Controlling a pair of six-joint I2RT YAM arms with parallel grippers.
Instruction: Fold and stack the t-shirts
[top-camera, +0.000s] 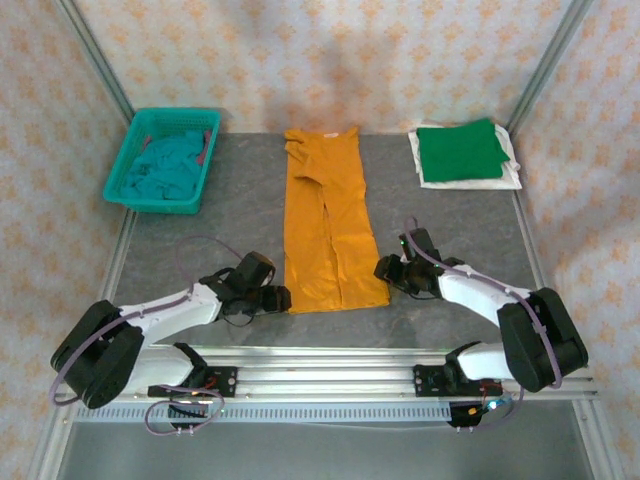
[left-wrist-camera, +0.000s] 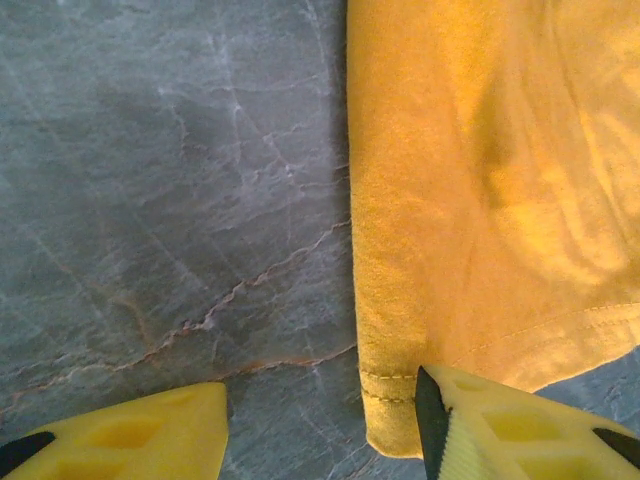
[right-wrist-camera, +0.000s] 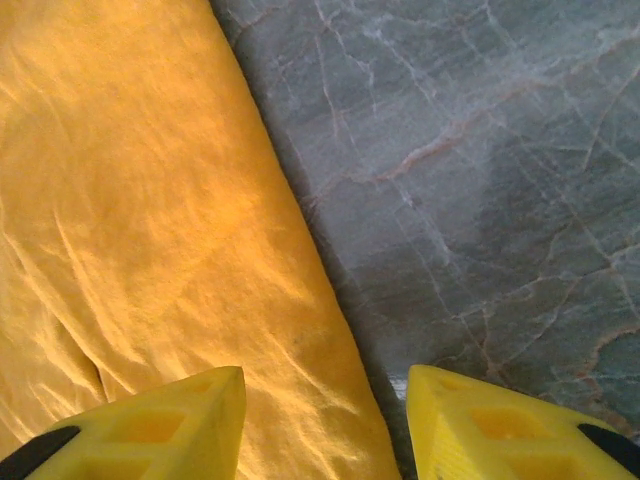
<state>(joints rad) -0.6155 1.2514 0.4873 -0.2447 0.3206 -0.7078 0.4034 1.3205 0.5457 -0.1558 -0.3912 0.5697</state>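
Note:
A mustard-orange t-shirt (top-camera: 325, 220) lies in a long narrow strip down the middle of the grey table, hem towards me. My left gripper (top-camera: 278, 298) is low at its near left corner and stands open. In the left wrist view the shirt's folded edge and stitched hem (left-wrist-camera: 390, 385) lie between the jaws of the left gripper (left-wrist-camera: 320, 430), one fingertip (left-wrist-camera: 520, 430) over the cloth and the other over bare table. My right gripper (top-camera: 385, 270) is open at the near right edge. There the orange cloth (right-wrist-camera: 150, 200) runs under its left fingertip (right-wrist-camera: 160, 430), and the right gripper (right-wrist-camera: 325, 420) straddles the edge.
A folded green t-shirt (top-camera: 460, 150) rests on a white one (top-camera: 510, 178) at the back right. A teal t-shirt (top-camera: 165, 165) is bunched in a teal mesh basket (top-camera: 150, 205) at the back left. Metal frame posts and patterned walls ring the table (top-camera: 240, 200).

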